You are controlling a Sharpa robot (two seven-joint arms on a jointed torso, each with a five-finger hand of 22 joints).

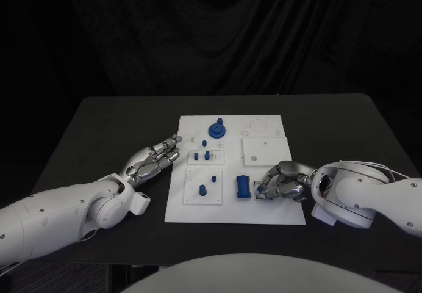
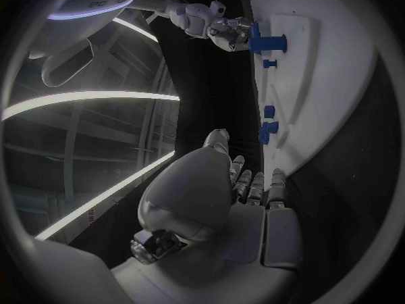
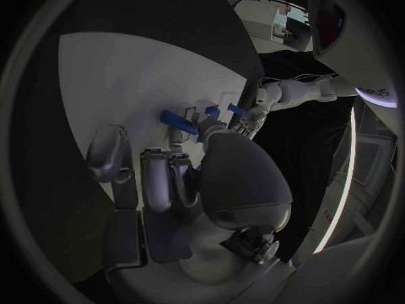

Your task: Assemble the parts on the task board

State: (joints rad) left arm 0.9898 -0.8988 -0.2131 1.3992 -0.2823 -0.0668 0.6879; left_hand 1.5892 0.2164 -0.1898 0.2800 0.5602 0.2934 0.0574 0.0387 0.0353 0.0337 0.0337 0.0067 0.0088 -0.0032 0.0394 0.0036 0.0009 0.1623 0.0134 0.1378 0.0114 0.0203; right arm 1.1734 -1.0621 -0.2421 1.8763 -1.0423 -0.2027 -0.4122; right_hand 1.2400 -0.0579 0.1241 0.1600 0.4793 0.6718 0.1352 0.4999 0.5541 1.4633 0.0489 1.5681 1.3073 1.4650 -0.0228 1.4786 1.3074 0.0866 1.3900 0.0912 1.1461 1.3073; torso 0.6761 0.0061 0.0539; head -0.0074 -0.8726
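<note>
Where the task board (image 1: pixel 236 210) lies in the middle of the black tabletop (image 1: pixel 97 128), a blue block (image 1: pixel 242 186) stands near its front edge, and the right hand (image 1: pixel 283 182) sits at that block's right side with its fingers curled toward it. Whether the fingertips actually pinch the block or only touch it, the head view does not settle. From the right wrist view, the right hand's fingers (image 3: pixel 158 179) hang bent over the white board, with a blue piece (image 3: pixel 177 122) just beyond them; contact cannot be told there either.

Left of the block, a small blue peg (image 1: pixel 203 189) stands in a raised white panel. Further back lie two little blue pieces (image 1: pixel 201 156), and a round blue part (image 1: pixel 216 130) sits near the board's far edge.

At the board's left edge, the left hand (image 1: pixel 155 159) hovers above the tabletop, fingers stretched out, slightly apart and holding nothing. Its wrist view shows those fingers (image 2: pixel 250 182) held straight beside the board's rim.
</note>
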